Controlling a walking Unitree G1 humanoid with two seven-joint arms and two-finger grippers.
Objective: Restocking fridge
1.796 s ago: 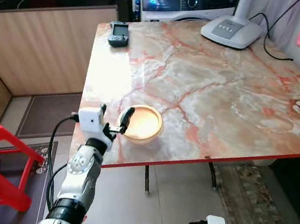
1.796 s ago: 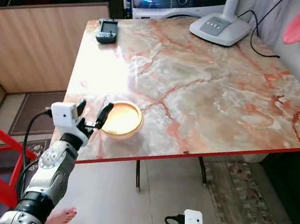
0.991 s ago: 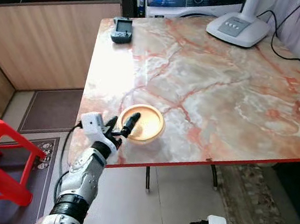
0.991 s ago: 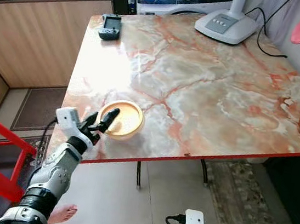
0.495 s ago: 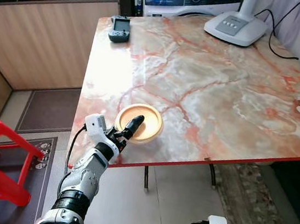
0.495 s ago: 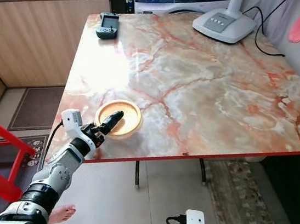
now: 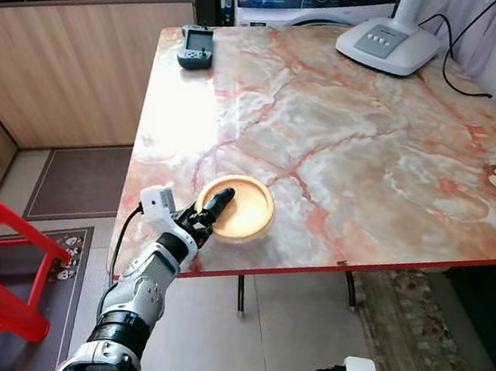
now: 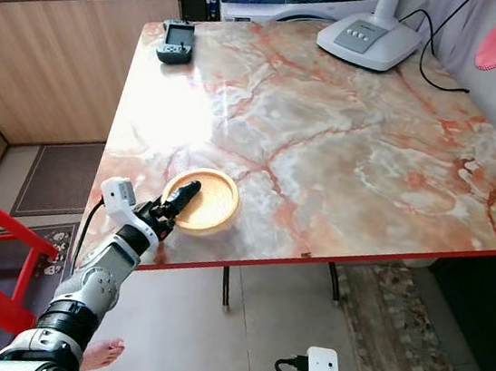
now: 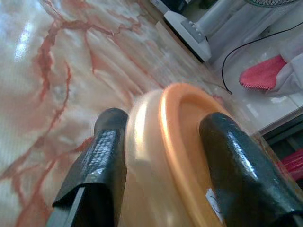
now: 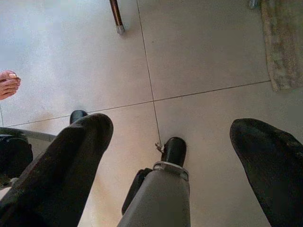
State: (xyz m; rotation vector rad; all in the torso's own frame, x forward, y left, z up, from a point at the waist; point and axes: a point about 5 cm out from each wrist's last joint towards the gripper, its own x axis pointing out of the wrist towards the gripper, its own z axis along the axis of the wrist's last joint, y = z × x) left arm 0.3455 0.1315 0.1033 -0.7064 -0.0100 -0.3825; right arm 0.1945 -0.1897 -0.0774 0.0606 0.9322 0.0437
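- Near the front left corner of the marble bench (image 7: 355,136), a clear tub with an orange lid (image 7: 238,207) was seen resting on the surface.
- The tub's near rim was pinched by the left pincer (image 7: 211,210), one finger (image 9: 102,156) set on top of the lid and the other below it.
- The right pincer (image 10: 173,156) was hung low over the tiled floor (image 10: 199,56), its fingers spread wide.
- A person's toes (image 10: 8,84) were seen on the floor beside it.
- A handheld device (image 7: 196,47) was lying at the bench's far left corner, and a white fan base (image 7: 387,45) stood at the far edge.
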